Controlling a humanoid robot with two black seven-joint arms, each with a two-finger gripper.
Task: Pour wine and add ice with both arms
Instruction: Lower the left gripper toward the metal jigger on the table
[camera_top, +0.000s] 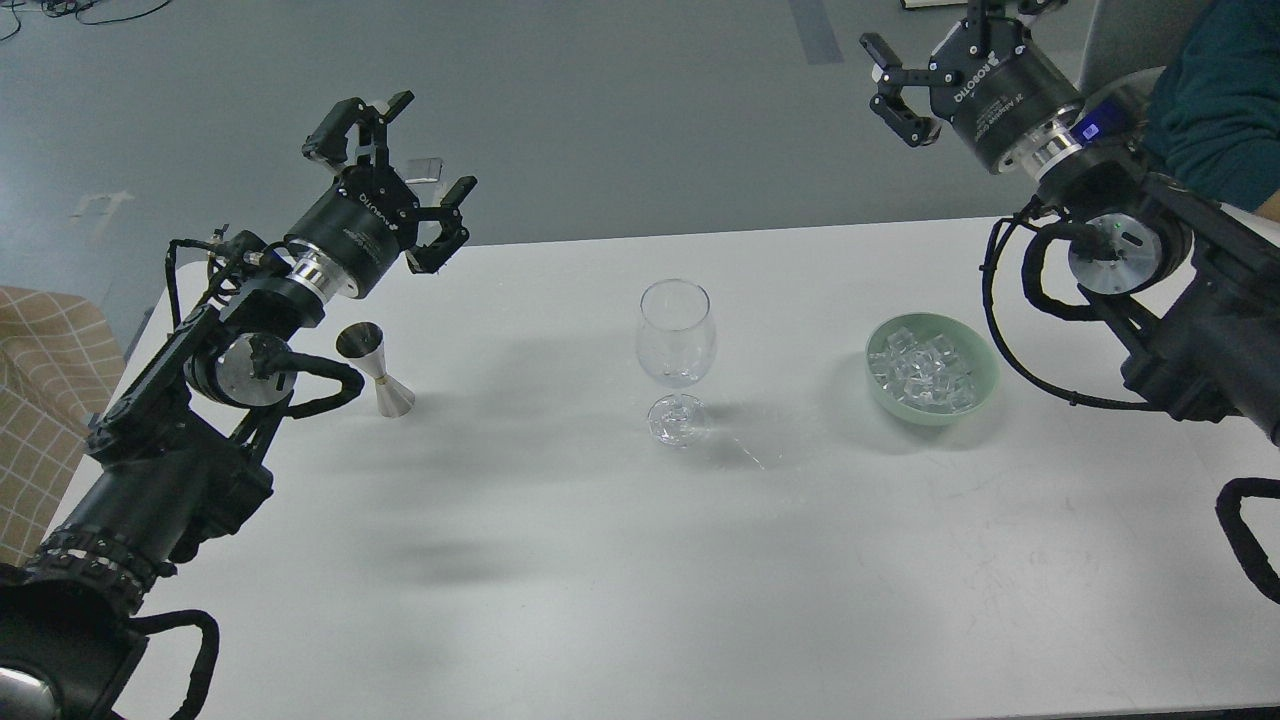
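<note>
- Ice (925, 370) lies heaped in a pale green bowl (975, 400) on the white table (560, 560), to the right of the empty wine glass (676, 335), which stands upright at the centre.
- Our left gripper (405, 165) hovers above the table's far left edge with its fingers spread wide, holding nothing; a steel jigger (377, 368) stands just beside our left arm (200, 400).
- Our right gripper (895, 85) hangs high beyond the far right corner, fingers likewise apart and empty.
- Risk, as we judge it: the glass is tall on a narrow foot, so a forearm sweeping low toward it could tip it; the jigger sits so near our left elbow that a swing could knock it over.
- The cubes look glossy, and a pinch might squirt one out across the table.
- We cannot tell whether the jigger holds any wine; no bottle shows.
- A small clear object behind the left fingers is too faint to name, and our right arm (1180, 300) is cut off at the frame's edge.
</note>
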